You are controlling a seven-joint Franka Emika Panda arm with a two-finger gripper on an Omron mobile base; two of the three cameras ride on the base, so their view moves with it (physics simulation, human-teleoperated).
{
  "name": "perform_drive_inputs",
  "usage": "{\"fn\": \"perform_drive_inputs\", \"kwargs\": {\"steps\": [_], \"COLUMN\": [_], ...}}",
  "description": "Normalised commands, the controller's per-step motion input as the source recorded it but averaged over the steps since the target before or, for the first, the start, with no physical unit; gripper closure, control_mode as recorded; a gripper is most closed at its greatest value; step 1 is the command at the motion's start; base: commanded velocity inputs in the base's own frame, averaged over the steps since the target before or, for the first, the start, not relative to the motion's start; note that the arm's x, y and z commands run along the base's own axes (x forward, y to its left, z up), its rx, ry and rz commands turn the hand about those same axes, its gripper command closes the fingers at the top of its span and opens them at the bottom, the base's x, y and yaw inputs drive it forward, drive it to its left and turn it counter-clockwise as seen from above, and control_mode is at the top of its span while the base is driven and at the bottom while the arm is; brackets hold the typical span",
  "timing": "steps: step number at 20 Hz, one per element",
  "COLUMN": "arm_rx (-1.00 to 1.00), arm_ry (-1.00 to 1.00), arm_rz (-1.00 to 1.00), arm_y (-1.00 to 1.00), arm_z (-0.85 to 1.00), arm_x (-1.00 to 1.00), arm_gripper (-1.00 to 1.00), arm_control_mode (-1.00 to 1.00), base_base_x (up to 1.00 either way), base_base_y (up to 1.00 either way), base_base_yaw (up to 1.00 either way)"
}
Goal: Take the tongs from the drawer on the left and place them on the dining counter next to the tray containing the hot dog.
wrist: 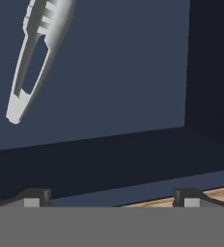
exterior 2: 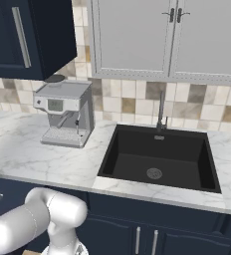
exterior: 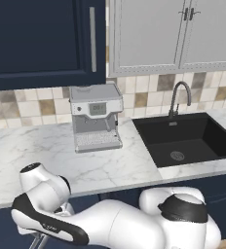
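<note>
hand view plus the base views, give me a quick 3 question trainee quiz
1. True or false: the tongs lie inside the open drawer.
2. The gripper is: A) shut on the tongs B) open, holding nothing C) shut on the handle.
3. Fill in: on the counter, the coffee machine stands to the ____ of the sink.

Key: 1 true; 2 B; 3 left.

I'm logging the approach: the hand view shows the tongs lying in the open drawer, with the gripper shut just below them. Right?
Not quite: the gripper is open, its fingertips standing wide apart in the hand view. The tongs do lie on the floor of the open drawer.
</note>
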Motion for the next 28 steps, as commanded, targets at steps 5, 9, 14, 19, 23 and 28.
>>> {"fn": "perform_drive_inputs", "kwargs": {"steps": [5,9,14,19,23,28], "arm_rx": [-0.01,-0.01,0.0,0.0,0.0,0.0], "arm_ry": [-0.05,-0.1,-0.06,-0.03,-0.05,-0.04], "arm_rz": [-0.05,-0.01,-0.02,-0.02,-0.03,-0.01], "arm_y": [0.0,0.0,0.0,0.0,0.0,0.0], "arm_z": [-0.12,-0.1,0.0,-0.01,-0.08,-0.12], "arm_x": [0.01,0.0,0.0,0.04,0.08,0.13], "arm_gripper": [-1.0,-1.0,-1.0,-1.0,-1.0,-1.0], "arm_control_mode": [-1.0,-1.0,-1.0,-1.0,-1.0,-1.0], "base_base_x": [0.0,0.0,0.0,0.0,0.0,0.0], "base_base_y": [0.0,0.0,0.0,0.0,0.0,0.0], "base_base_yaw": [0.0,0.0,0.0,0.0,0.0,0.0]}}
